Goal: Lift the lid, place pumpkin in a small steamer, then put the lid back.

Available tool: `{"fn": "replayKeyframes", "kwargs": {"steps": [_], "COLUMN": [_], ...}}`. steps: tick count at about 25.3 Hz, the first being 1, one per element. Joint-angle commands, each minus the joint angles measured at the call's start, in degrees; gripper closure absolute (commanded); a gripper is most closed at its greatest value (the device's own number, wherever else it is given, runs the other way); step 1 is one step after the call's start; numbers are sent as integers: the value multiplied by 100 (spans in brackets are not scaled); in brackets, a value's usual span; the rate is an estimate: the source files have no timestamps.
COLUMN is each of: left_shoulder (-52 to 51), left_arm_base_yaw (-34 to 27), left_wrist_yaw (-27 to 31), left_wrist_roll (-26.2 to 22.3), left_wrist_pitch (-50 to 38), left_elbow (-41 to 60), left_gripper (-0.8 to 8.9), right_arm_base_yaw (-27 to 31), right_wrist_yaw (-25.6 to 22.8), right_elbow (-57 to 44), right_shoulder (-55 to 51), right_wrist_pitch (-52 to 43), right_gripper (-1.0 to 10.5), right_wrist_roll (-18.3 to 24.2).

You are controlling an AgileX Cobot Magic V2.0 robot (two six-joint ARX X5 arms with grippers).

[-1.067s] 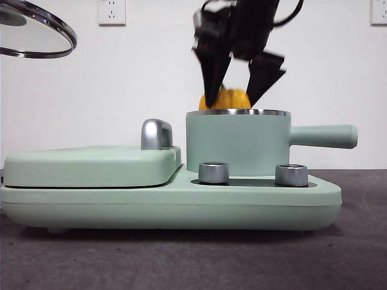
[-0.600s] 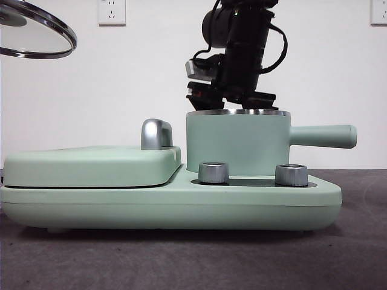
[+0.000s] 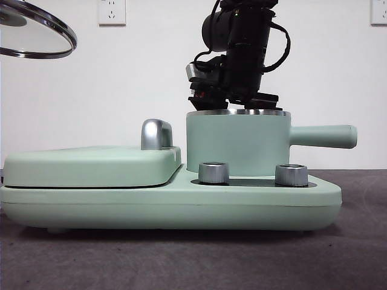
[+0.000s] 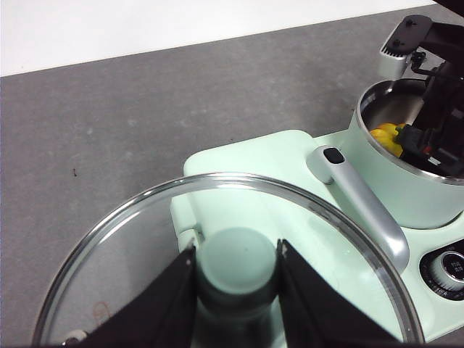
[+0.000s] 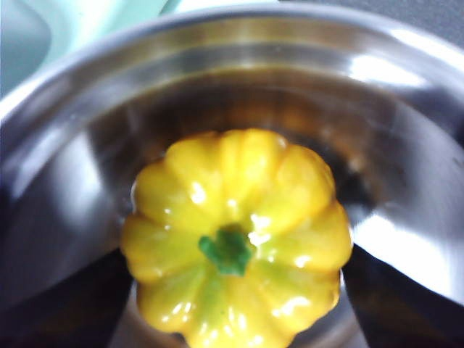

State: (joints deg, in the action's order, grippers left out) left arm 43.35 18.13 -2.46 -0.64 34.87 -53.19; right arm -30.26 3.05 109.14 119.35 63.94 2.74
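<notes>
Now right pincer [image 3: 233, 104], pinching pumpkin [image 5: 235, 235] deep inside small steamer [image 3: 239, 142], should release and rise straight; left pincer [image 4: 235, 279] grips lid [image 4: 225, 254] knob, ready.

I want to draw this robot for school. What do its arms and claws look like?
The right arm above the small steamer is chunky, black and rounded, with black cables looping beside it, a silver-grey block and small red bits near its wrist. The right gripper dips out of sight inside the pot. The left gripper has two flat, matte black jaws that widen towards their base. No writing shows.
</notes>
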Motion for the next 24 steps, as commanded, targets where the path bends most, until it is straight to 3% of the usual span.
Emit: {"fn": "replayKeyframes", "kwargs": {"steps": [1,5,12,20,24], "left_shoulder": [13,13,13,13,13], "left_arm_base_yaw": [9,9,9,9,15], "left_wrist_yaw": [15,15,15,11,7], "left_wrist_roll": [-59,-59,-55,-33,-35], "left_wrist_pitch": [-164,-166,-162,-157,-144], "left_elbow": [-94,-94,-94,-94,-94], "left_gripper": [798,798,798,798,798], "right_arm_base_yaw": [-37,-35,48,151,151], "right_wrist_yaw": [17,140,118,111,109], "right_elbow": [131,232,131,-3220,-4236], "right_shoulder": [205,-68,-1641,-4341,-5101], "right_wrist_pitch": [-17,105,-127,-2446,-2855], "right_gripper": [444,444,539,539,538], "right_wrist_roll": [114,111,92,-179,-278]}}
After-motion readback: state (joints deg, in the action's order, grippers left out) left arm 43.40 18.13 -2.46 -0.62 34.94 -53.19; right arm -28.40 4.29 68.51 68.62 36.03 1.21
